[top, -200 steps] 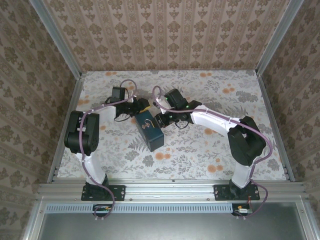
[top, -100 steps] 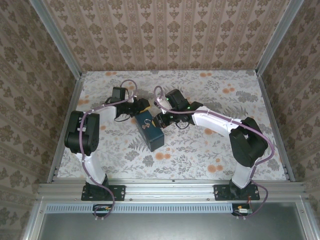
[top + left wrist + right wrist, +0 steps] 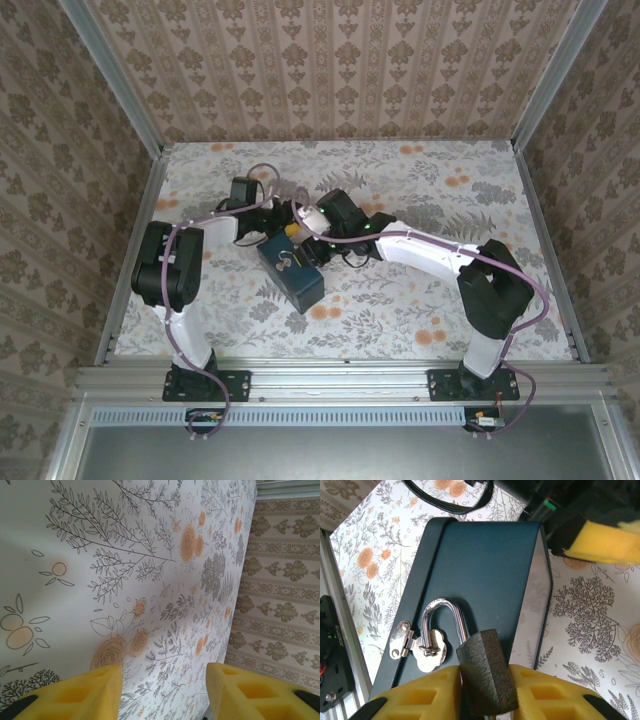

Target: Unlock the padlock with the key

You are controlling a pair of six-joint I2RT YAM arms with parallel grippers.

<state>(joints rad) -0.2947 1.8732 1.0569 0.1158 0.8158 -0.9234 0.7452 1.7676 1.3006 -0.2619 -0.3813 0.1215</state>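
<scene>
The dark-grey padlock (image 3: 483,667) lies on the dark blue box (image 3: 485,560), and my right gripper (image 3: 485,690) is shut on its body, a yellow pad on each side. One leg of its silver shackle (image 3: 440,605) enters the body. The other end sits in the loop of the box's hasp (image 3: 427,652), apart from the body. A sliver of bright metal shows under the body at the frame's edge; I cannot tell if it is the key. My left gripper (image 3: 165,680) is open above the bare table, at the box's far end (image 3: 275,222).
The box (image 3: 292,272) lies slantwise mid-table between the two arms. A yellow finger (image 3: 605,542) of the left gripper shows beyond the box's far corner. Purple cables (image 3: 262,172) loop over both wrists. The table's aluminium rail (image 3: 330,580) runs past the box's left side.
My right arm has swung left over the box, whose far end has slid left and turned. The right jaws closed further, then reopened a little. The left gripper stayed open.
</scene>
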